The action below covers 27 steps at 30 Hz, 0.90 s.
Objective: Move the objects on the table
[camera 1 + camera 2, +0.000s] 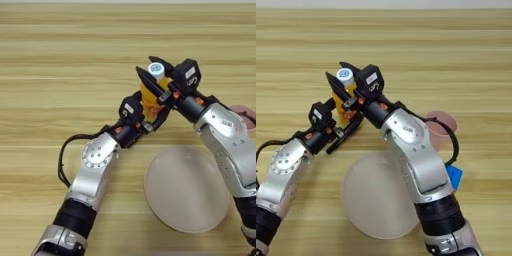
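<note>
The bottle (150, 92) is seen upright at the centre of the frame, a little above the middle, with its white cap (156, 69) on top and orange juice below. It is gripped by both grippers at once. The right gripper (154, 76) is closed on the upper part, one black finger lying along the bottle's left side and the other behind the cap; its arm enters from the lower right corner. The left gripper (150, 116) is closed on the lower part of the bottle, its fingers set round the base from the lower left; its arm enters from the lower left corner. The bottle's base is held clear of the table (60, 75).

The plate (187, 187) lies flat on the table in the lower right of the frame, just below the grippers and partly covered by the right forearm. The cup (440, 129) stands at the right, beside the right arm and above the plate's right edge. A small blue part of the cube (454, 177) is seen behind the right forearm, below the cup.
</note>
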Tool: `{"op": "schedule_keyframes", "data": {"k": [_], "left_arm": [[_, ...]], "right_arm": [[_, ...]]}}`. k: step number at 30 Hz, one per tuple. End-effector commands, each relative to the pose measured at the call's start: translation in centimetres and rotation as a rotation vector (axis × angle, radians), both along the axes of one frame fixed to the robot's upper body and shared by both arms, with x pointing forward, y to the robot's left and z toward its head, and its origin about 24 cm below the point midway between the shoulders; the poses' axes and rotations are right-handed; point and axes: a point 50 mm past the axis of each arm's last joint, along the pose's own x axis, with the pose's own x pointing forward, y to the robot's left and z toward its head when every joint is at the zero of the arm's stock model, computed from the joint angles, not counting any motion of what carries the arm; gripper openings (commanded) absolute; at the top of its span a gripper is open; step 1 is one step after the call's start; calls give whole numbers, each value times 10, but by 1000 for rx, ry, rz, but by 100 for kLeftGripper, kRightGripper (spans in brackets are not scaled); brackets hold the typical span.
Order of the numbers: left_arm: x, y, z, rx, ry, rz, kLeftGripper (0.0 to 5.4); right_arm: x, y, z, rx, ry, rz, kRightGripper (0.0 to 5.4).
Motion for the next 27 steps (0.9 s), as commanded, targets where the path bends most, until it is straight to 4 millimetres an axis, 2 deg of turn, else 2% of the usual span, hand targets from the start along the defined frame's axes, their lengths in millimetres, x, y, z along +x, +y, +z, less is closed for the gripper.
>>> {"op": "schedule_keyframes", "data": {"k": [1,8,17,27], "left_arm": [[-2,-1,8,12,-58,-5,339],[-6,9,2,20,-38,19,338],[-28,26,-9,27,7,66,338],[-42,40,-16,35,50,125,338]], "right_arm": [[-3,3,2,7,-5,39,216],[-1,-1,10,48,-36,30,286],[-1,-7,21,115,-100,39,379],[4,-12,26,140,-118,24,479]]}}
